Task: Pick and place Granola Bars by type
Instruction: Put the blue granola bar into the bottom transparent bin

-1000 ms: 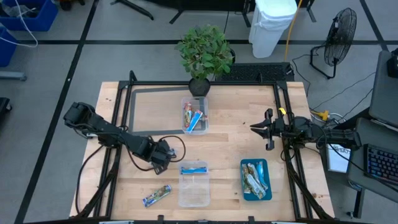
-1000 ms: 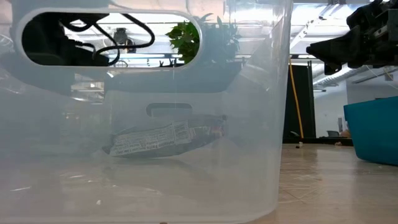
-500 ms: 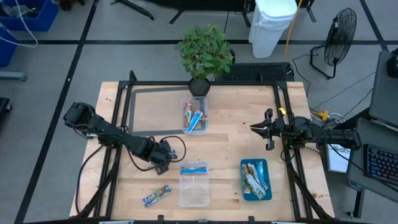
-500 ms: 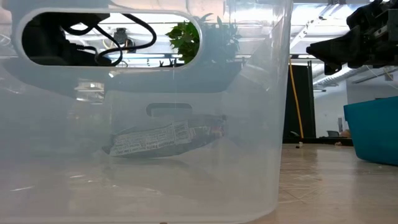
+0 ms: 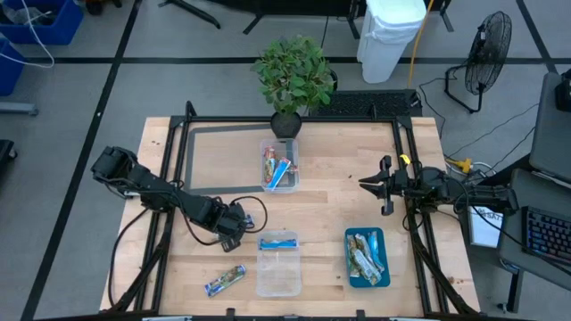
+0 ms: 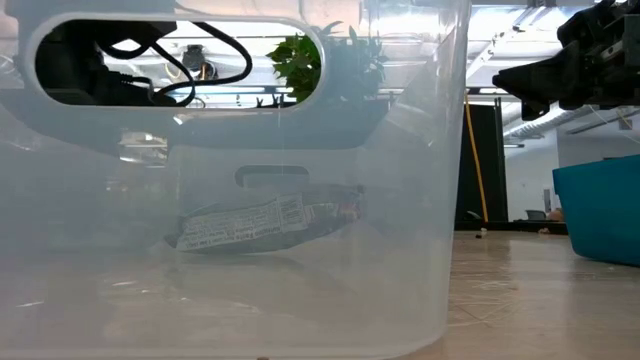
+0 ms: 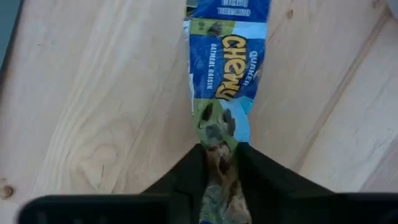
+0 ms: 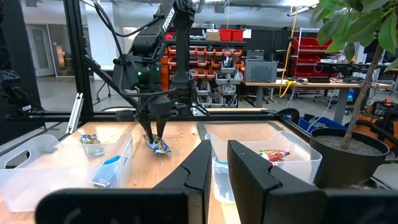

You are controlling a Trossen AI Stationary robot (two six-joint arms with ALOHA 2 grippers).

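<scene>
My left gripper (image 5: pixel 234 223) (image 8: pixel 155 134) is shut on a blue-white granola bar (image 7: pixel 227 56), left of the near clear tub (image 5: pixel 278 276). That tub holds a blue bar (image 5: pixel 278 242) at its far end. Another blue bar (image 5: pixel 225 280) lies flat on the table near the front edge. The far tub (image 5: pixel 279 183) holds red-blue bars (image 5: pixel 278 165). Several green-gold and silvery bars lie in the teal tray (image 5: pixel 350 267). My right gripper (image 5: pixel 363 184) hovers shut at the table's right, touching nothing. My left gripper pinches the blue-white bar between its two fingers around its middle, coming from above and pointing down. The bar lies crosswise between the fingertips (image 8: pixel 160 147), close over the wood. Whether it touches the table I cannot tell.
A potted plant (image 5: pixel 294 76) stands at the table's far edge behind the far tub. A black frame (image 5: pixel 183 152) runs along the table's sides. Bare wood lies between the tubs and my right gripper.
My left gripper, shut on the bar throughout, has hardly moved. The right arm has kept still.
</scene>
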